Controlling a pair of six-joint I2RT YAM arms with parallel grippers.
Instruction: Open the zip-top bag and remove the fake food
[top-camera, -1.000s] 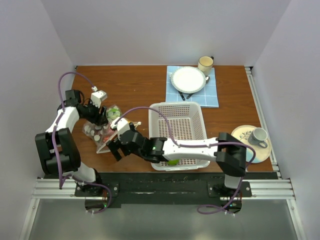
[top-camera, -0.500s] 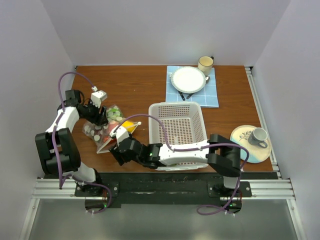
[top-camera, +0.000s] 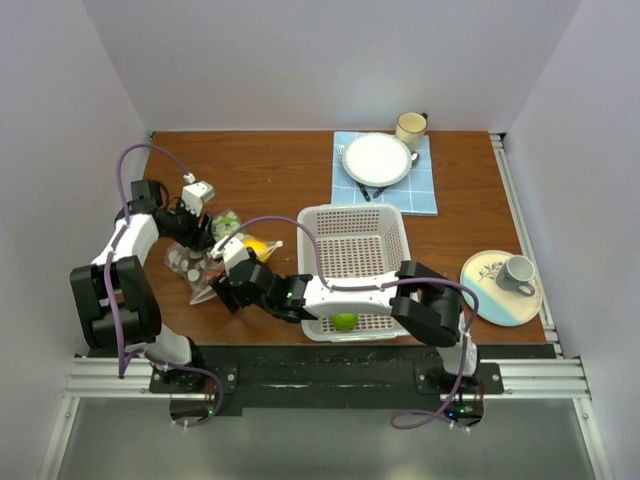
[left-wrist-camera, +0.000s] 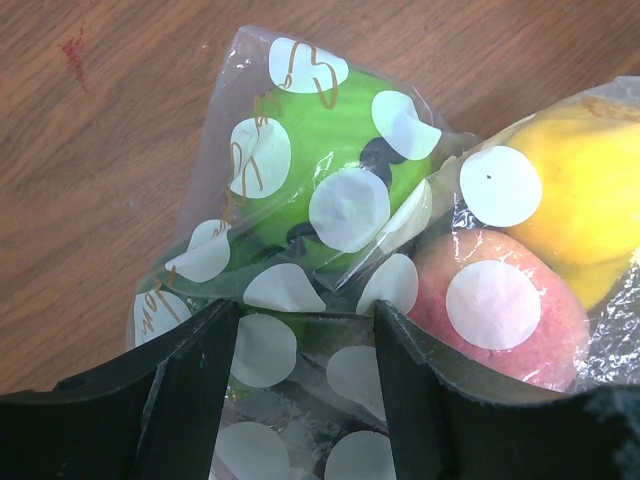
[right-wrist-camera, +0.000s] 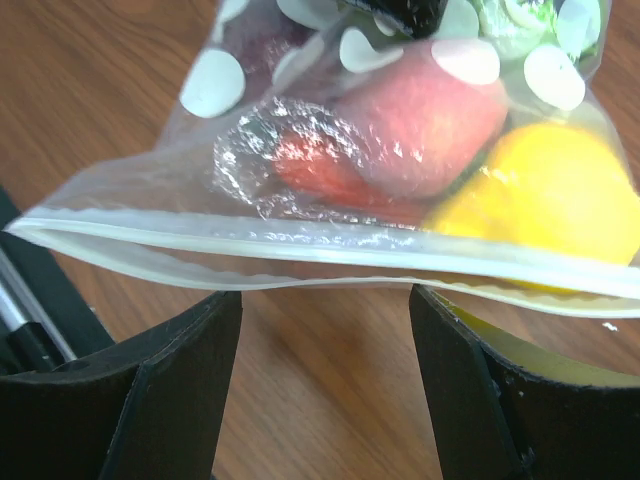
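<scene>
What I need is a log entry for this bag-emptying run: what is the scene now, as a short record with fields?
bag: zip-top bag, left of white basket
in bag: peach, pear, green piece
in basket: green apple
left pincer: astride the bag, grip unclear
right pincer: open, facing the zip edge

There is one spotty bag. In it I can count three toys: one green fruit, one yellow fruit and one pink fruit. A second green fruit is in the one white basket. On the right are two plates, a white plate and a painted plate. There are two cups, a tan cup and a grey cup.
</scene>
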